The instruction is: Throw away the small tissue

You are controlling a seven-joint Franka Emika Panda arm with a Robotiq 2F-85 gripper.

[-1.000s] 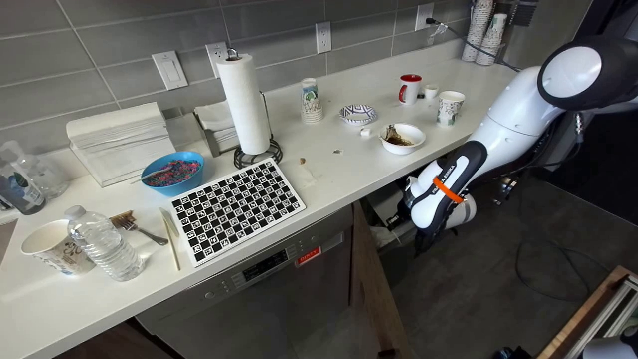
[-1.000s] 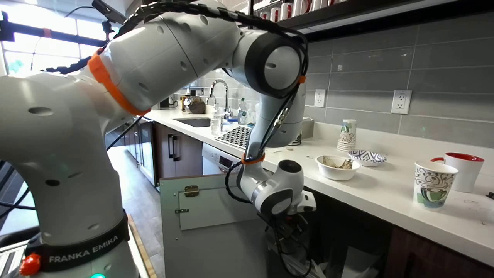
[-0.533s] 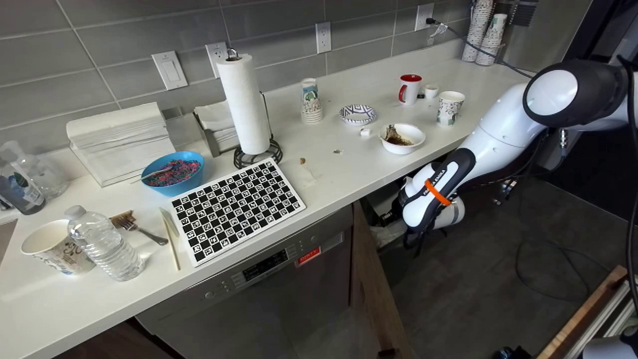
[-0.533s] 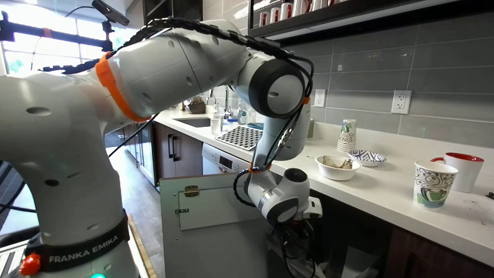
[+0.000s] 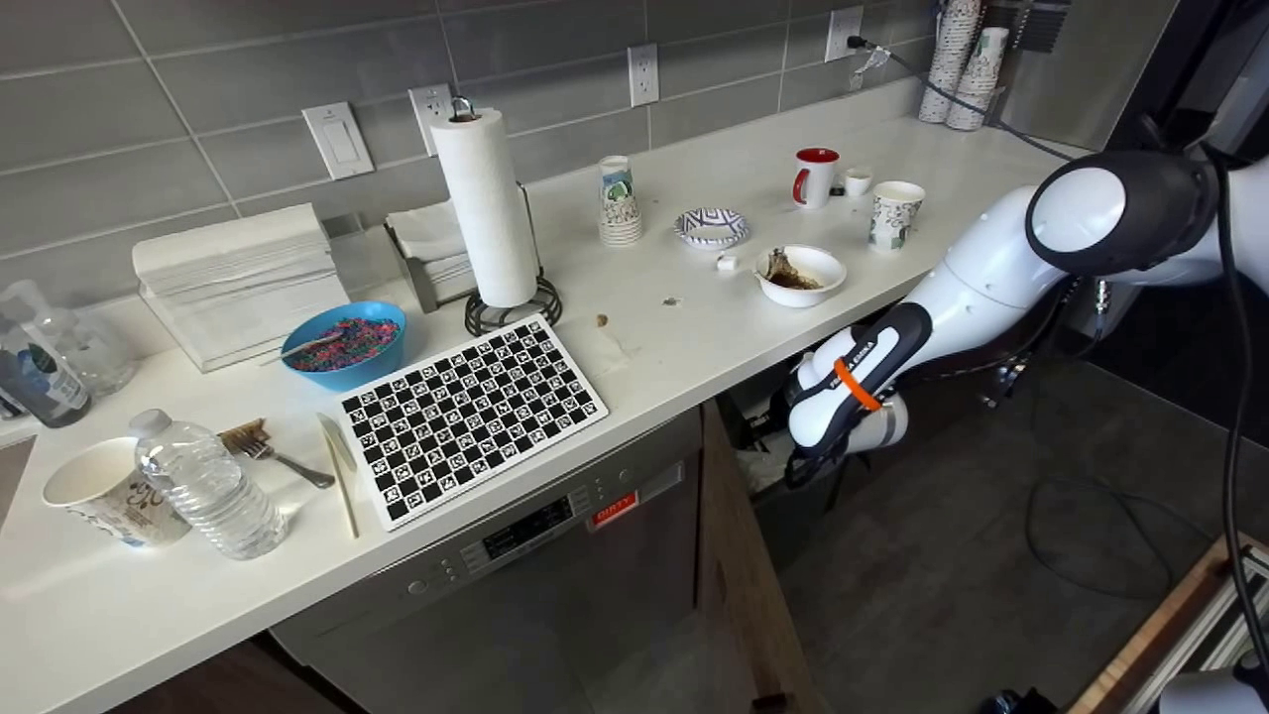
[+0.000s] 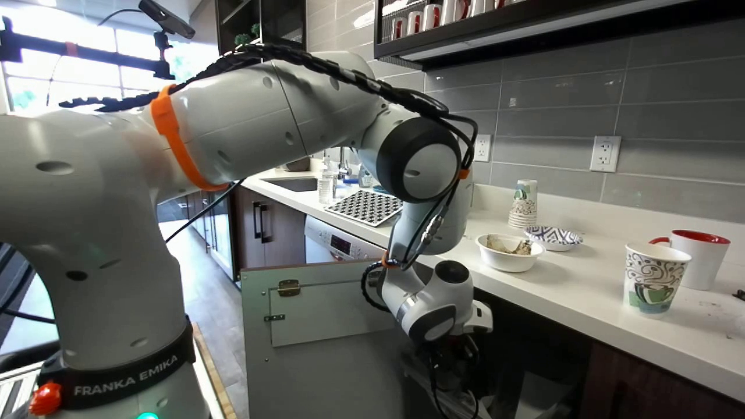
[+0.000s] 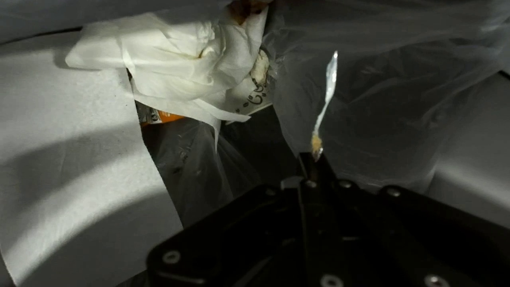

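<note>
White kitchen counter [image 5: 684, 337] is running along grey wall tile [image 5: 555, 79]. Below it, by an open cabinet front [image 6: 326, 372], the gripper [image 7: 315, 158] is pinching one end of a thin pale strip [image 7: 328, 93], probably the small tissue, above a clear plastic bin liner [image 7: 390, 87] and crumpled paper towel [image 7: 175, 63]. Release is looking due; being so light, the strip is risking clinging or drifting outside.

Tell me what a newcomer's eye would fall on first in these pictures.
Probably the big white robot arm, bent down beside an open cabinet door in an exterior view. In the wrist view, a thin pale strip juts from the shut end effector, with crumpled white paper to its left. The black-and-white checkered board on the counter also stands out.
</note>
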